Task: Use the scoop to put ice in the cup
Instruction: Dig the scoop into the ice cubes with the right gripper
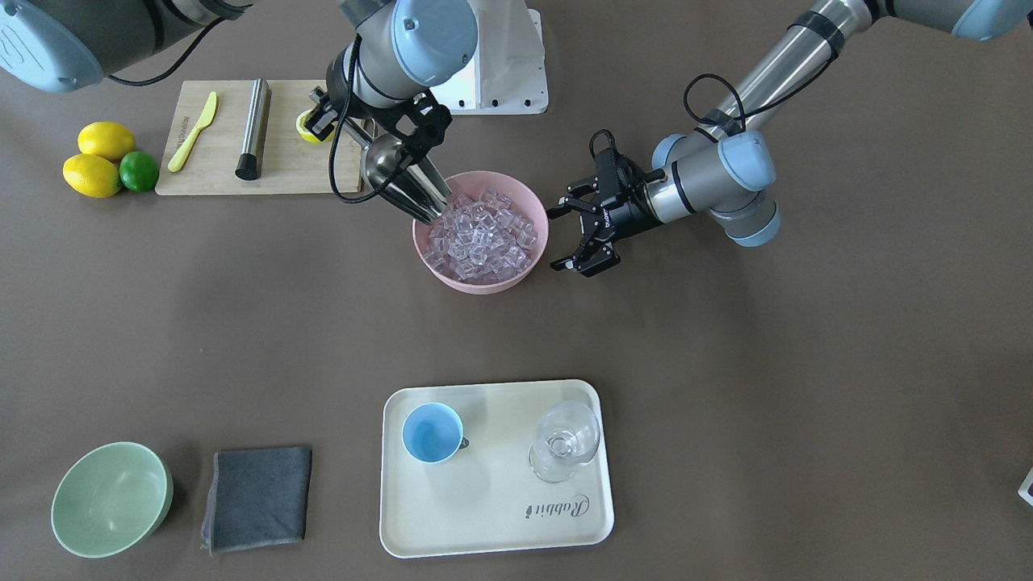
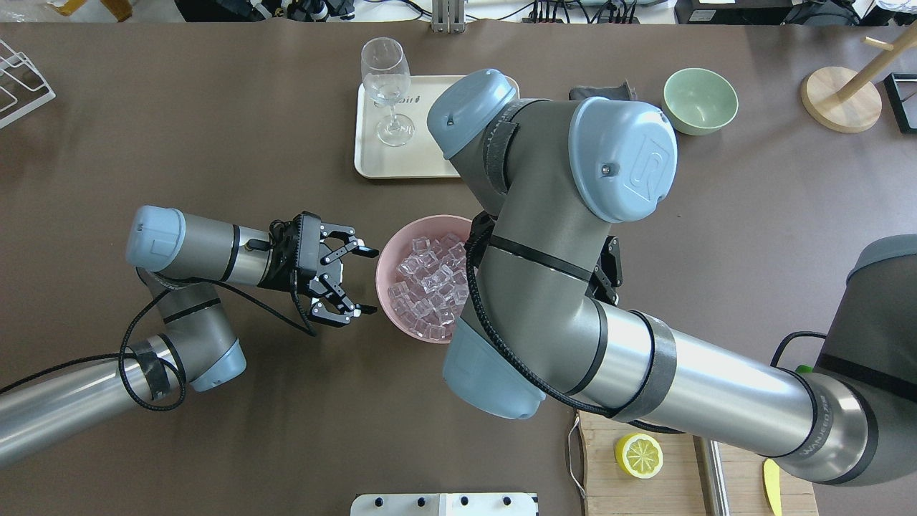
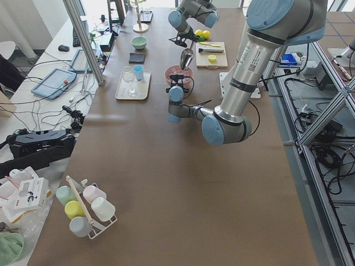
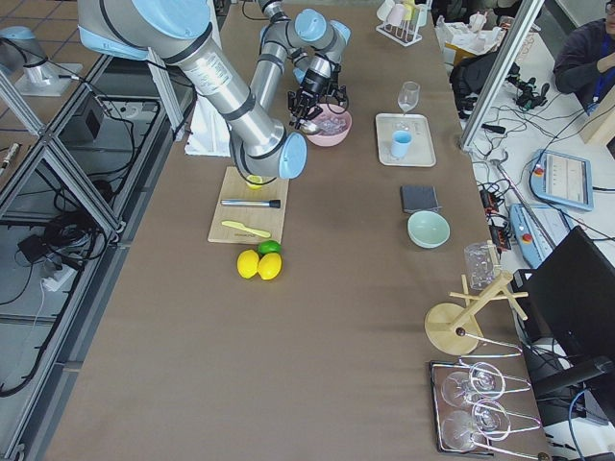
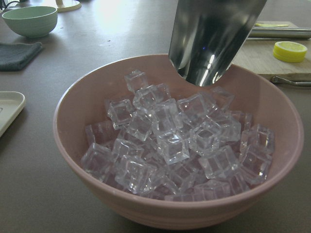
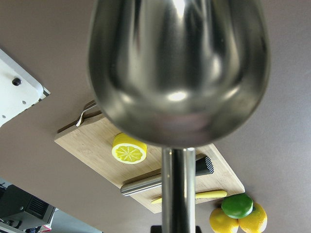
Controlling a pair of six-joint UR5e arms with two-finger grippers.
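Note:
A pink bowl (image 1: 537, 266) holds the ice (image 1: 484, 238), a heap of clear cubes (image 5: 170, 141). My right gripper (image 1: 335, 125) is shut on the handle of the steel scoop (image 1: 403, 184). The scoop slants down over the bowl's rim, its mouth (image 5: 214, 39) just above the cubes at the bowl's robot-side edge. Seen from the right wrist, the scoop fills the upper middle of the view. My left gripper (image 1: 577, 234) stands open beside the bowl, around nothing (image 2: 354, 279). The light-blue cup (image 1: 432, 432) stands empty on a cream tray (image 1: 496, 516). In the overhead view my right arm hides it.
A clear stemmed glass (image 1: 565, 442) shares the tray. A cutting board (image 1: 299, 165) carries a yellow knife (image 1: 194, 131), a steel cylinder (image 1: 253, 127) and a lemon half (image 2: 639, 456). Two lemons (image 1: 98, 160), a lime (image 1: 139, 171), a green bowl (image 1: 109, 499) and a grey cloth (image 1: 258, 499) lie around.

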